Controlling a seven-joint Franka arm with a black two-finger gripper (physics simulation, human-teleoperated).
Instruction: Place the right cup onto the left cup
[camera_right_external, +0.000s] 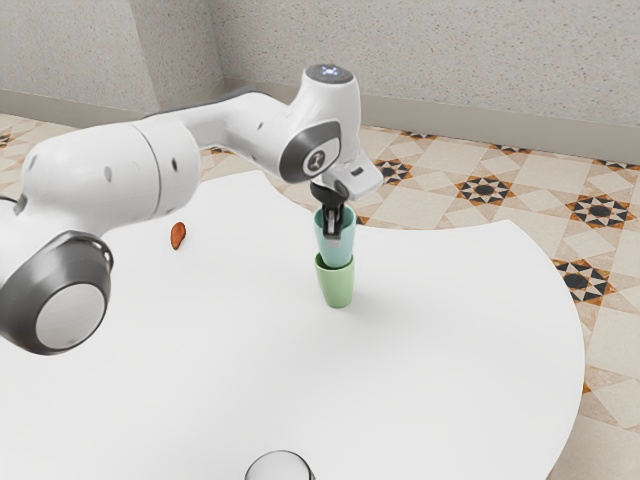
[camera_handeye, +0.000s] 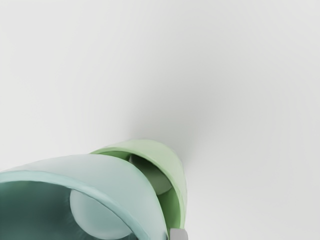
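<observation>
Teal cup (camera_right_external: 341, 251) over the green cup's (camera_right_external: 337, 286) mouth | gripper (camera_right_external: 333, 234) pinching its wall, here we go | centre it, keep it upright, lower gently, let go only once seated!

Pale teal cup (camera_right_external: 337, 251), light green cup (camera_right_external: 337, 287), white table (camera_right_external: 450, 350), speckled grey wall (camera_right_external: 400, 60), cream floor (camera_right_external: 525, 213) with black-and-tan stars.
</observation>
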